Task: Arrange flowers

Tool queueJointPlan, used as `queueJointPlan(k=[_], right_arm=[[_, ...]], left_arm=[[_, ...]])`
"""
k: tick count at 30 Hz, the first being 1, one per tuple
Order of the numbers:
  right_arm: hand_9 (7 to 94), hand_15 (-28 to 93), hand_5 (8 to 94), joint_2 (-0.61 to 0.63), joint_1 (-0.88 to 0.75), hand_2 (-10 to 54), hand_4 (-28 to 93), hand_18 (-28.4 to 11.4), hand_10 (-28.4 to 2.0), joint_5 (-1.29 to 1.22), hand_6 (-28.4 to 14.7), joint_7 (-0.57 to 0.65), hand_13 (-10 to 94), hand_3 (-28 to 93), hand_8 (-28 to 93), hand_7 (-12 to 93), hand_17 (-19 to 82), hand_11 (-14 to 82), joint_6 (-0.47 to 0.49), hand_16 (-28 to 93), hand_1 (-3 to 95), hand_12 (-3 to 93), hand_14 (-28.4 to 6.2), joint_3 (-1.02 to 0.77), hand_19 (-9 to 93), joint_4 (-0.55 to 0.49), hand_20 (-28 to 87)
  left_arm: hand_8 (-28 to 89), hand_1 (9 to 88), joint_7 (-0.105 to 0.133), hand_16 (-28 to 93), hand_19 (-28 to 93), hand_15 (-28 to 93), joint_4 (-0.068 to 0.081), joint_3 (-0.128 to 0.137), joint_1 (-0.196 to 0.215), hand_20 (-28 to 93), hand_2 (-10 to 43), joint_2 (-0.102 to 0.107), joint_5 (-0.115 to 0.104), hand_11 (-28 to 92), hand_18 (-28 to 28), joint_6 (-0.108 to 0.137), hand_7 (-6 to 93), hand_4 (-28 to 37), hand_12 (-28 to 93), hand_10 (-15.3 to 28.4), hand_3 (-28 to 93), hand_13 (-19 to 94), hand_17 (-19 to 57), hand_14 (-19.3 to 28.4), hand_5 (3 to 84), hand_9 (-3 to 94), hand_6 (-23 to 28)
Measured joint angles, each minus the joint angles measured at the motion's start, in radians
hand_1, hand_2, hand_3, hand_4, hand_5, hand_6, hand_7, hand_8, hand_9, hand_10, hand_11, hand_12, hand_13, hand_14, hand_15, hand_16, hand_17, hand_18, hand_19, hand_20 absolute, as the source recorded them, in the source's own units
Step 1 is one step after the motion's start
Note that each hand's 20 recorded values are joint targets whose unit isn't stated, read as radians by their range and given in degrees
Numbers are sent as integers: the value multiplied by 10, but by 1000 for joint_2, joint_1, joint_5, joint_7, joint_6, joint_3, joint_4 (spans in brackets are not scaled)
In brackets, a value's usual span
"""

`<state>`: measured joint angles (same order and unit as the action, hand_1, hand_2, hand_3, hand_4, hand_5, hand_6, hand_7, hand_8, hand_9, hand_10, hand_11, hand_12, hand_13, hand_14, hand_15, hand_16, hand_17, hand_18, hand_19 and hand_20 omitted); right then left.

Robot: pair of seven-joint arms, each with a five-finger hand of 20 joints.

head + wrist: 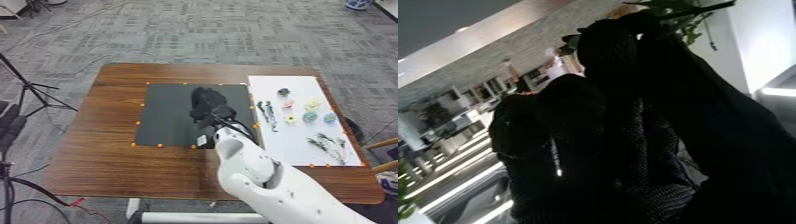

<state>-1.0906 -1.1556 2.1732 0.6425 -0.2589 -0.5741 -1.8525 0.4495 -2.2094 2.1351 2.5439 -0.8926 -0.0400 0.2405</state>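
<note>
Over the dark mat (pixel 164 115) is my right hand (pixel 210 102) in the head view. In the right wrist view, the thumb and fingers of that hand (pixel 611 65) pinch a leafy green sprig (pixel 680 10). Leaves stick out on both sides of the fingertips. My left hand (pixel 11 125) is outside the head view. The white board (pixel 275 145) carries a pink flower (pixel 288 103), a pale yellow flower (pixel 313 104), a smaller yellow one (pixel 290 118), a teal one (pixel 309 116), a blue one (pixel 330 118), a dark bloom (pixel 283 92), dark leafy stems (pixel 267 115) and green sprigs (pixel 329 146).
The brown table (pixel 98 150) extends around the mat and board. Small orange markers line their edges. A black tripod (pixel 34 87) stands on the floor to the left, with cables near it. A chair's wooden parts (pixel 384 144) are close to the table's right edge.
</note>
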Motion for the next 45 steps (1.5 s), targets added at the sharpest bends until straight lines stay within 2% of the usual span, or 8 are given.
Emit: queueJointPlan(k=[6,12,18,25,30,35,45], right_arm=[[895,559,623,-83,72,-95,-107,-251,-84,-69,-20,-48,809,774,196,719,501,224,19,546,548,566,-53,31,932,71,426],[893,559,621,-148,86,-95,-114,-248,-82,-84,-18,-127,805,774,193,722,498,225,27,548,548,565,-52,47,932,117,425],[890,560,621,-170,120,-95,-120,-246,-82,-64,-17,-140,803,775,190,723,497,226,19,548,549,565,-50,130,932,162,424],[887,561,617,-182,147,-95,-133,-241,-82,-53,-15,-146,798,775,188,727,492,228,8,549,551,562,-50,183,932,200,422],[885,561,614,-181,219,-95,-144,-239,-80,-46,-13,-155,794,780,182,732,487,230,-52,550,551,560,-48,310,932,243,419],[883,561,613,-190,248,-95,-156,-236,-78,-27,-11,-164,793,786,179,734,486,231,-72,548,551,556,-45,354,932,283,413],[883,561,612,-213,258,-95,-165,-235,-76,39,-10,-153,793,789,173,735,488,232,-51,545,551,550,-44,364,932,353,412]], left_arm=[[-62,200,0,-30,187,213,11,-21,-21,108,214,15,-1,111,87,0,70,-283,124,139,609,216,-23,130,356,311,78],[-61,201,-2,-30,187,212,26,-50,-50,108,214,20,0,111,87,0,70,-283,123,139,608,216,-24,130,356,311,78],[-61,208,-4,-30,188,212,38,-80,-79,108,214,26,0,111,87,0,70,-283,123,138,598,216,-24,130,356,311,79],[-62,202,-3,-31,188,215,38,-82,-80,108,214,26,0,111,86,0,71,-283,124,138,606,217,-24,130,356,310,78],[-62,207,5,-31,186,215,28,-85,-63,108,214,26,-1,111,86,-1,71,-283,124,137,598,216,-23,130,356,310,78],[-62,198,6,-31,187,215,28,-102,-65,108,214,26,-1,111,86,-2,71,-283,124,138,612,216,-23,130,355,310,78],[-62,199,1,-31,186,216,34,-136,-104,109,202,35,5,112,85,-6,74,-283,125,138,636,215,-23,129,354,309,77]])
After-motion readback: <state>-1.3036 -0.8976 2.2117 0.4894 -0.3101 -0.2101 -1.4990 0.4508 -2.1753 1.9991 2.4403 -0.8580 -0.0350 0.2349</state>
